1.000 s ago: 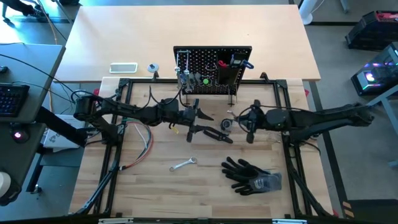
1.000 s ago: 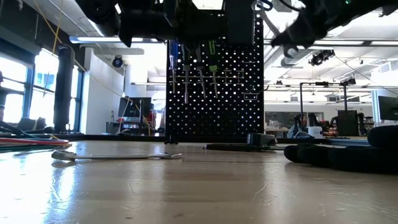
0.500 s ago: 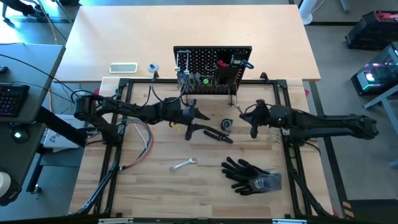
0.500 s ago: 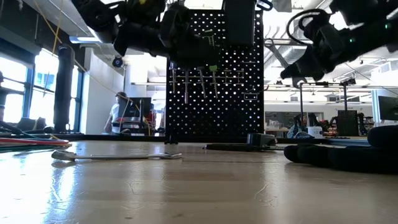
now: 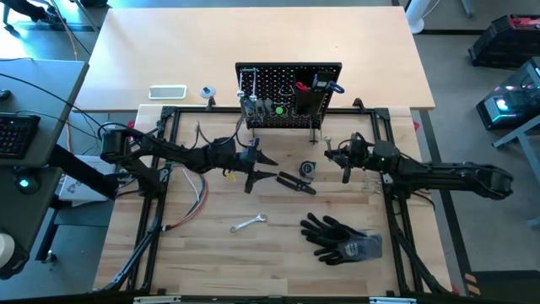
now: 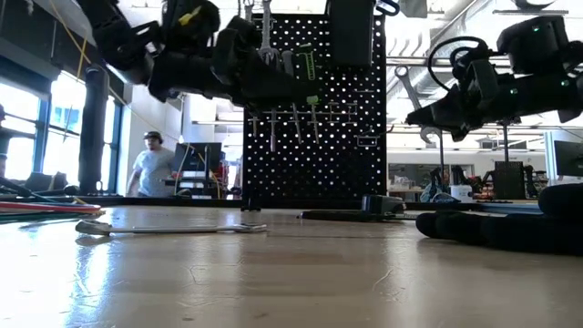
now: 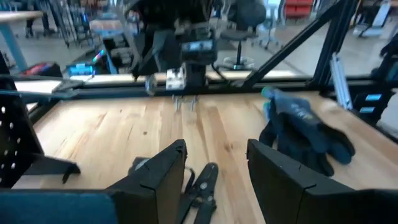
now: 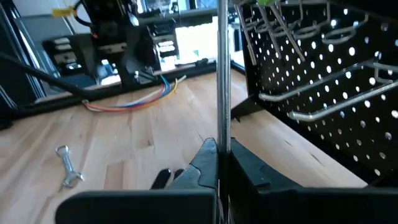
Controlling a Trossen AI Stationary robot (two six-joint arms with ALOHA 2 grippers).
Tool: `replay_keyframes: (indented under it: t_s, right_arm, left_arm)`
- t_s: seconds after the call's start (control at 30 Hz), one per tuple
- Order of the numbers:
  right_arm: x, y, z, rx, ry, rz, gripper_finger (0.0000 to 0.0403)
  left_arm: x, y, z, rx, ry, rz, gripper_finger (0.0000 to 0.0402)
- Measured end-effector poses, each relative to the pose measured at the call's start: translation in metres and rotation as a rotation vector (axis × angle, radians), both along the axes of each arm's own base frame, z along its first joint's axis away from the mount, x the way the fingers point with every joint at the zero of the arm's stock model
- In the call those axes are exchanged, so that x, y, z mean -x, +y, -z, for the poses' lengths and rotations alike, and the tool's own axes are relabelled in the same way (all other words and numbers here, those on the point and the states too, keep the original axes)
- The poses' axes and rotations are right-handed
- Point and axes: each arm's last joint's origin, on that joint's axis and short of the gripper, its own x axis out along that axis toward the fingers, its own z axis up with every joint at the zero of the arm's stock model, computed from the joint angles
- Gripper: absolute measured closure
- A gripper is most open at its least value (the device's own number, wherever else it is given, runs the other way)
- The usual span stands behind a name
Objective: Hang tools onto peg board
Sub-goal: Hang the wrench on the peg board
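Note:
The peg board [image 5: 287, 84] stands upright at the table's far side, with several tools [image 6: 293, 114] hanging from its pegs. Black pliers [image 5: 295, 181] lie flat on the table in front of it. My left gripper [image 5: 261, 169] hovers open just left of and above the pliers [image 7: 200, 186], touching nothing. My right gripper [image 5: 331, 152] hangs in the air near the board's right end, shut on a slim silver tool [image 8: 221, 74]. A silver wrench [image 5: 249, 223] lies flat nearer the front. My right gripper pinches the slim silver tool [image 8: 221, 127] between its two shut fingers. The tool sticks out above and below the fingertips [image 8: 208, 152], crosswise to them. In the low view it slants upward [image 6: 408, 87], clear of the table. It is gripped between its ends.
Black gloves [image 5: 342, 239] lie at the front right. A bundle of coloured wires [image 5: 196, 198] curves along the left. A small round object [image 5: 307, 169] sits just beyond the pliers. A black bin [image 5: 305, 100] is on the board's front. A person walks in the room behind [image 6: 150, 169].
My right gripper has come down and drawn back toward the table's right edge, carrying the silver tool and rolling somewhat. My left gripper has sunk a little over the pliers, staying open. The person in the background has walked leftward.

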Motion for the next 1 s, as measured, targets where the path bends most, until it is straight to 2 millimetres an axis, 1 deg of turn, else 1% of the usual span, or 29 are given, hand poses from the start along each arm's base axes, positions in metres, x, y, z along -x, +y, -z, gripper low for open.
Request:
replay_keyframes:
  t_s: [0.27, 0.47, 0.63, 0.8, 1.0]
  right_arm:
    - [-0.007, -0.013, 0.003, 0.06, -0.013, 0.003, 0.04]
    - [-0.008, -0.028, 0.015, 0.045, 0.04, 0.056, 0.04]
    - [-0.01, -0.033, 0.02, 0.068, 0.048, 0.043, 0.04]
    - [-0.016, -0.04, 0.018, 0.094, 0.039, -0.006, 0.04]
    - [-0.029, -0.052, 0.015, 0.108, 0.054, -0.072, 0.04]
  left_arm:
    - [0.013, -0.008, 0.006, 0.033, -0.101, 0.016, 0.0236]
    - [0.014, -0.017, 0.008, 0.053, -0.092, 0.044, 0.0236]
    - [0.013, -0.021, 0.008, 0.055, -0.091, 0.056, 0.0236]
    - [0.013, -0.021, 0.008, 0.049, -0.091, 0.054, 0.0236]
    - [0.013, -0.021, 0.008, 0.047, -0.095, 0.054, 0.0236]
